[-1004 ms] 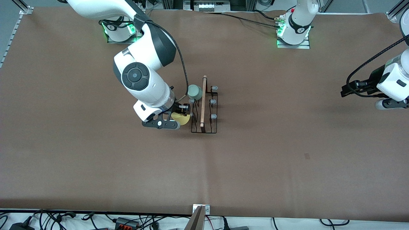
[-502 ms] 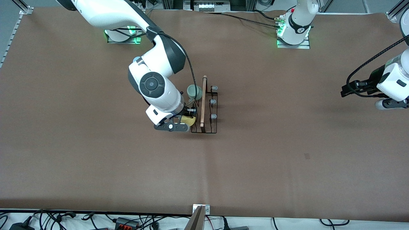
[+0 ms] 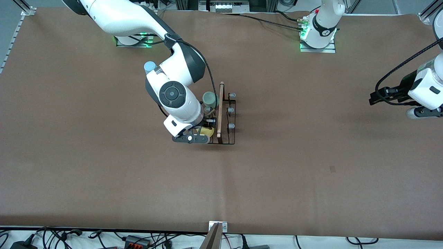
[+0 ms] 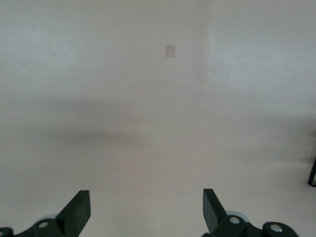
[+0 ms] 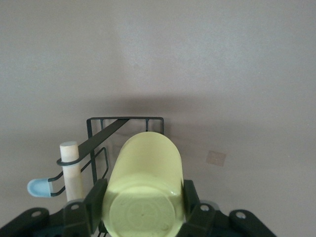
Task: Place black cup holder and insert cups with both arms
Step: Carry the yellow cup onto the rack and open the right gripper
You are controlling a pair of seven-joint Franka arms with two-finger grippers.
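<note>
The black cup holder [image 3: 226, 138] stands mid-table, its wooden handle [image 3: 220, 110] lying along the top. A pale green cup [image 3: 209, 99] sits on a prong at the rack's end farther from the front camera. My right gripper [image 3: 204, 131] is shut on the yellow cup [image 3: 207, 131] and holds it over the rack's nearer corner on the right arm's side. In the right wrist view the cup's base [image 5: 143, 210] sits between the fingers [image 5: 97, 200], with the rack's wire [image 5: 126, 120] below it. My left gripper [image 3: 374, 98] waits open and empty over the left arm's end of the table.
A light blue cup [image 3: 149, 65] shows beside the right arm's elbow, farther from the front camera than the rack. A small tape patch [image 3: 332, 168] marks the brown table cover. Cables lie along the table's near edge [image 3: 138, 238].
My right gripper has lowered the yellow cup towards the rack, over its nearer corner. The arm's move uncovered the light blue cup. The left arm has not moved.
</note>
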